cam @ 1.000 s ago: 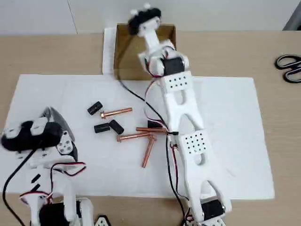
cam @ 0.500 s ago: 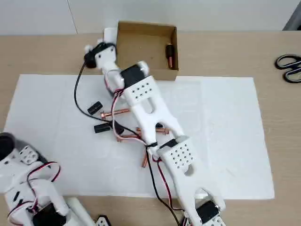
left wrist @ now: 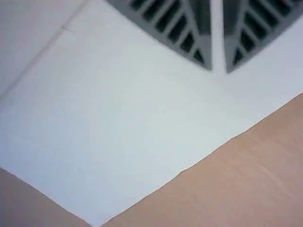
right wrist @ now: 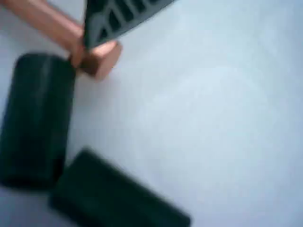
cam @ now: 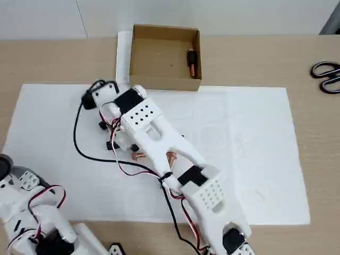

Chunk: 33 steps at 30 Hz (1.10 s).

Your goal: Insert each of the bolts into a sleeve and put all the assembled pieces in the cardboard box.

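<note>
My right arm reaches across the white sheet, and its gripper (cam: pixel 106 123) hangs low over the loose parts at the left of the middle. In the right wrist view a dark finger (right wrist: pixel 123 16) lies over a copper bolt (right wrist: pixel 57 29), close to its head, with two black sleeves (right wrist: pixel 38 118) beside it; the gripper is open and holds nothing. The arm covers most of the pile: a sleeve (cam: pixel 112 144) and bits of bolts (cam: pixel 138 155) stick out. One assembled piece (cam: pixel 191 62) lies in the cardboard box (cam: pixel 139 56). My left gripper (left wrist: pixel 218 66) is shut above the sheet's front edge.
Scissors (cam: pixel 326 74) lie at the table's right edge. The white sheet (cam: pixel 255 138) has free room on its right half. The left arm's base (cam: pixel 32 218) sits folded at the front left corner.
The right arm has swung from the cardboard box leftward and down onto the loose bolts and sleeves, leaving an assembled piece in the box. The left arm has drawn back toward the front left corner.
</note>
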{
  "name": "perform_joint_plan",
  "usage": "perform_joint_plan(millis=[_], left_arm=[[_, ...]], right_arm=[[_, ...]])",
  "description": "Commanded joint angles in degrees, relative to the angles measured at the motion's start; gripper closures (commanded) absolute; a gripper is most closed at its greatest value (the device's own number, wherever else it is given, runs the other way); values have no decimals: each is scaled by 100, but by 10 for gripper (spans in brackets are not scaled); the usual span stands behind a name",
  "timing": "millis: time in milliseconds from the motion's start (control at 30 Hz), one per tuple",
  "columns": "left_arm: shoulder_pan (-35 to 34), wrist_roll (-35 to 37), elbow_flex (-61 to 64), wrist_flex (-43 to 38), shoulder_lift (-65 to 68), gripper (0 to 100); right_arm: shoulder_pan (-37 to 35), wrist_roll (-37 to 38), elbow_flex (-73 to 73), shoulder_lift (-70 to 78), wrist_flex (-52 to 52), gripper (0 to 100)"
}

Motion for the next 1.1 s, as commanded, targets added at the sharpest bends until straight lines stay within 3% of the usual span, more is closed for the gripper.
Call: perform_joint_plan(millis=[0, 1067], left_arm=[[-18, 26, -31, 9, -79, 994], [0, 35, -31, 18, -79, 994]], right_arm=[[-31, -79, 343, -523, 31, 854], [-207, -44, 369, 804, -1815, 857]])
